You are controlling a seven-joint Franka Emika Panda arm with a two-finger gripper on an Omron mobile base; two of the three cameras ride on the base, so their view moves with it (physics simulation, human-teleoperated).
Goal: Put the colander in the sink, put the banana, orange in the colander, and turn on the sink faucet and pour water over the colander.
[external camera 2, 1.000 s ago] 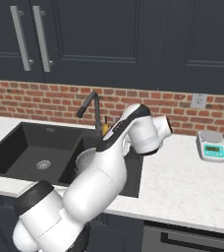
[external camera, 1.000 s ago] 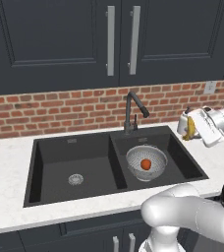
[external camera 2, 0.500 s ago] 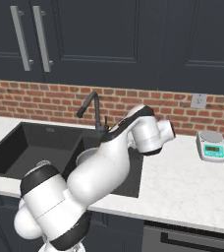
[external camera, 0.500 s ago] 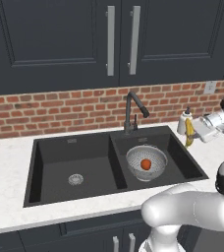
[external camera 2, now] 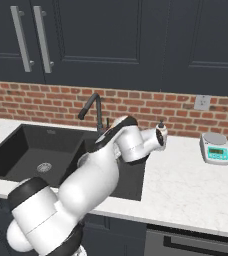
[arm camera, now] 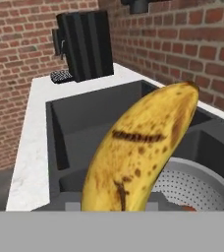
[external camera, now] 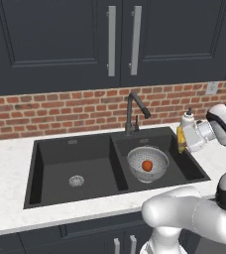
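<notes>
The sink sits sunk in the surface, its left basin bare. The colander rests in the right basin below the faucet, so water can fall into it, and the orange lies in it. At the basin's right edge my claw is clenched on the banana, held high, I judge, to clear the rim before lowering it in.

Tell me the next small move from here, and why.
Probably carry the banana left and down over the colander before releasing. The gripper holds it above the sink's right edge, while the orange already sits inside.
</notes>
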